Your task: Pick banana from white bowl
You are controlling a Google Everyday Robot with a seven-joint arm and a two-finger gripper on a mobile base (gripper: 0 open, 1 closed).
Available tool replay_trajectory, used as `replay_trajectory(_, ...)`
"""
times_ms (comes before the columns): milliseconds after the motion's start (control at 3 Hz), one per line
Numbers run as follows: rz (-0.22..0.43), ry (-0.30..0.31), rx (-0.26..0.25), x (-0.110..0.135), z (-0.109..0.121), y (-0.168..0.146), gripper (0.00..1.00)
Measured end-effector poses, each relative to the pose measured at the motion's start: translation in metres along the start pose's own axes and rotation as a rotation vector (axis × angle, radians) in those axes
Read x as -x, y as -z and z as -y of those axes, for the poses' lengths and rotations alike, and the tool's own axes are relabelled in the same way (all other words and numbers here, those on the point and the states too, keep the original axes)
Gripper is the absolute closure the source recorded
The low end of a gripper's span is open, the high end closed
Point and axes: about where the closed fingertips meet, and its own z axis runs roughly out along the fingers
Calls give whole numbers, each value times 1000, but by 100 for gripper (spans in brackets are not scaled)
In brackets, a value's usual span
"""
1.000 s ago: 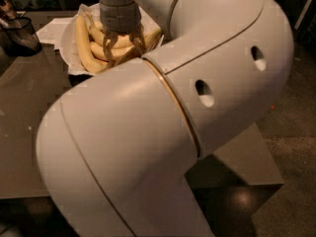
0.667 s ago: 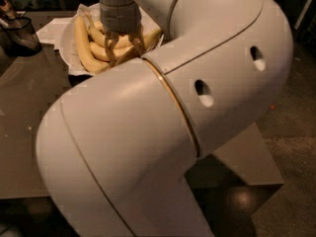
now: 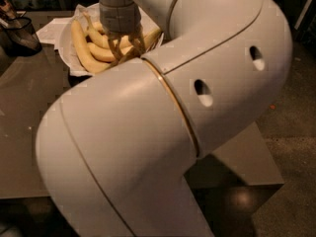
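Observation:
The white bowl (image 3: 64, 39), lined with crumpled white paper, stands at the back of the table, left of centre. It holds several yellow bananas (image 3: 85, 53) lying side by side. My gripper (image 3: 126, 51) hangs from the grey wrist straight down into the bowl and sits among the bananas at their right side. My big white arm fills the foreground and hides the right part of the bowl and the lower part of the gripper.
A dark mesh basket (image 3: 19, 33) stands on the table left of the bowl. White paper sheets (image 3: 52, 28) lie left of the bowl. The grey table (image 3: 29, 112) ends at the lower right, above a dark floor (image 3: 291, 132).

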Motion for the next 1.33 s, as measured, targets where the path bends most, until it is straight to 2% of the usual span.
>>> replay_trajectory(667, 68, 59, 27, 3, -11, 19, 100)
replay_trajectory(1333, 105, 112, 38, 0, -18, 31, 100)
